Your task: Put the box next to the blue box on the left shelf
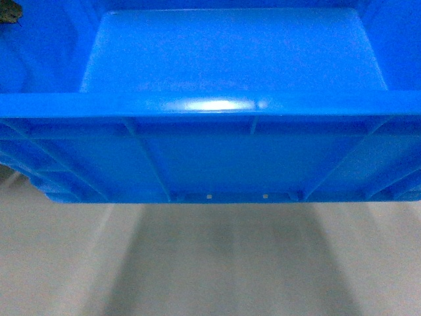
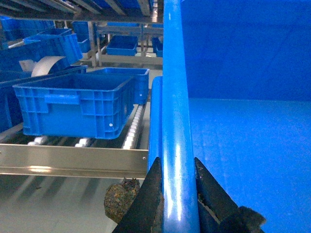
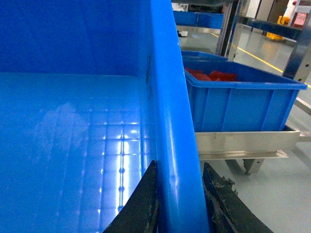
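While the box (image 1: pixel 223 138) fills the head view, its ribbed long side and thick rim are seen raised above a pale floor (image 1: pixel 210 263), with two small holes low on that side. It is held at both ends: the left gripper (image 2: pixel 179 182) is closed over one rim, one finger inside and one outside, and the right gripper (image 3: pixel 177 187) is clamped the same way over the opposite rim. Just beside the box in the left wrist view, the left shelf (image 2: pixel 73 160) is seen with white rollers, on which a blue box (image 2: pixel 75 104) rests. In the right wrist view another blue crate (image 3: pixel 238 99) holding red items is seen on a metal frame.
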Robot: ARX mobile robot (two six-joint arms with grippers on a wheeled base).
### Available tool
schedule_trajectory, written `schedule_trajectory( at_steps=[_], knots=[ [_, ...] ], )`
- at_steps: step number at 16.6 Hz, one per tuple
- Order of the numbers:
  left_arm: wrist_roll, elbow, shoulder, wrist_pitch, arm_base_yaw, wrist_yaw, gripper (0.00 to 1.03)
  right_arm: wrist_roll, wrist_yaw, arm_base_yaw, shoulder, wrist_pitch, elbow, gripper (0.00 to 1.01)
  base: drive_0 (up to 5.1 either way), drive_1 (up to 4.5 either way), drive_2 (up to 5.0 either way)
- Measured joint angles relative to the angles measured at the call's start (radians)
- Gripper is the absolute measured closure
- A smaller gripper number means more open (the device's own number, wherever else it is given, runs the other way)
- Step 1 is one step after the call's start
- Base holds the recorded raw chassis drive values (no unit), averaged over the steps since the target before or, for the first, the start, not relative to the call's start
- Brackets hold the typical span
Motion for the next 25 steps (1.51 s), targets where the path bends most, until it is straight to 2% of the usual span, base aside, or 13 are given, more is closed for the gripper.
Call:
schedule_trajectory(
  at_steps=[5,25],
  knots=[
    [0.0,0.0,0.0,0.0,0.0,0.0,0.92,0.0,0.0,0.0,0.0,0.0,0.0,0.82,0.0,0.0,0.0],
    [0.0,0.0,-0.001,0.0,-0.001,-0.001,0.92,0.0,0.0,-0.001,0.001,0.004,0.0,0.83,0.1,4.44,-4.2]
  ],
)
